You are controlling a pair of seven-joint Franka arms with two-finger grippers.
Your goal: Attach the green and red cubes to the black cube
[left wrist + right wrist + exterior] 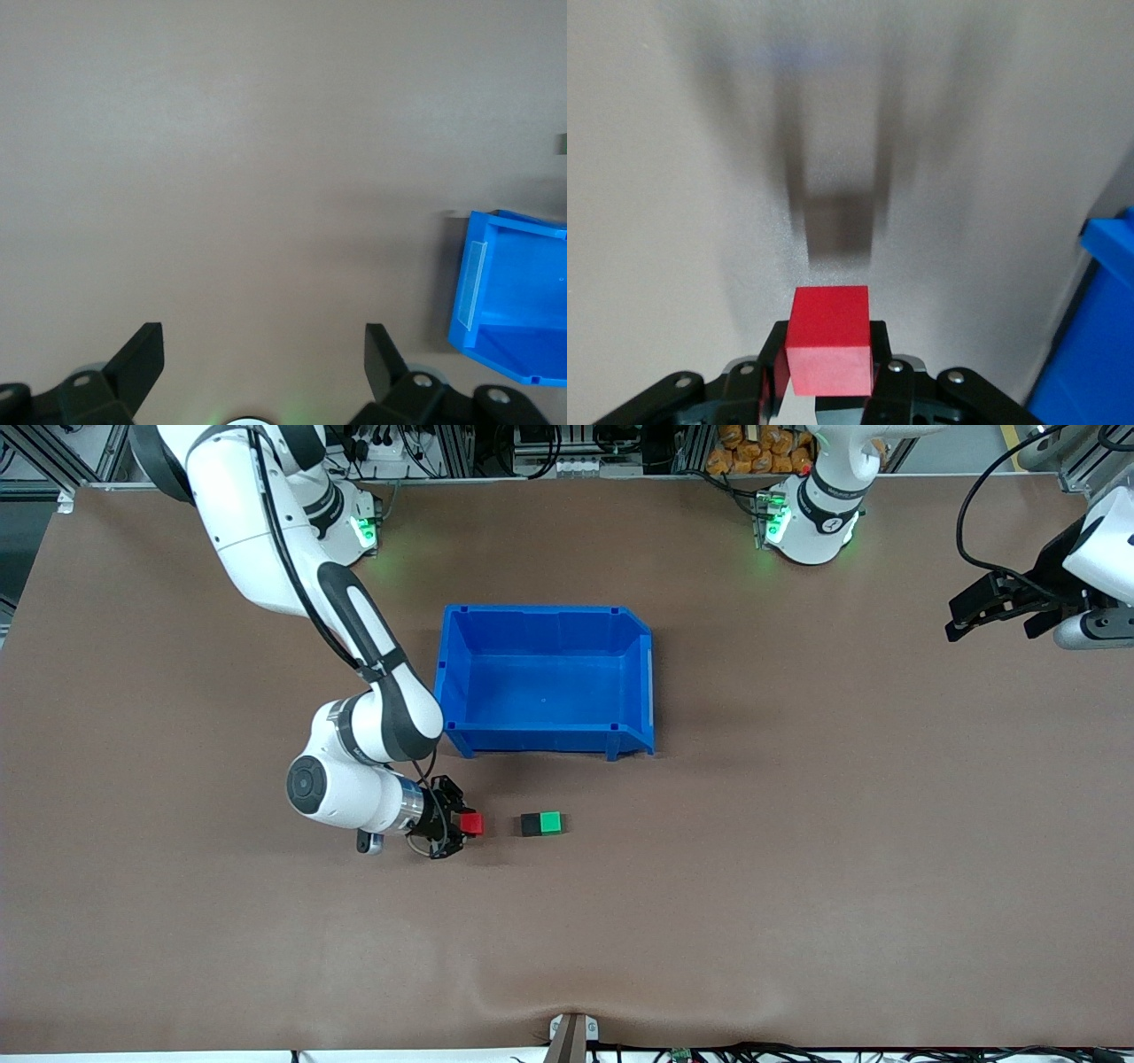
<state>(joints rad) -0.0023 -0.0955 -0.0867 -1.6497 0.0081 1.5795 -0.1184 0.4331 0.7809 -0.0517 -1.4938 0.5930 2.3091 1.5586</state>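
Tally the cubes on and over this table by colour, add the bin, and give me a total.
Red cube: 1, held in the right gripper
Green cube: 1, touching the black cube
Black cube: 1
Blue bin: 1
Total: 4

The right gripper (829, 372) clamps the red cube (829, 338) between its black fingers (772, 372), up off the table (673, 177) (its shadow lies below), beside the blue bin (1099, 345).
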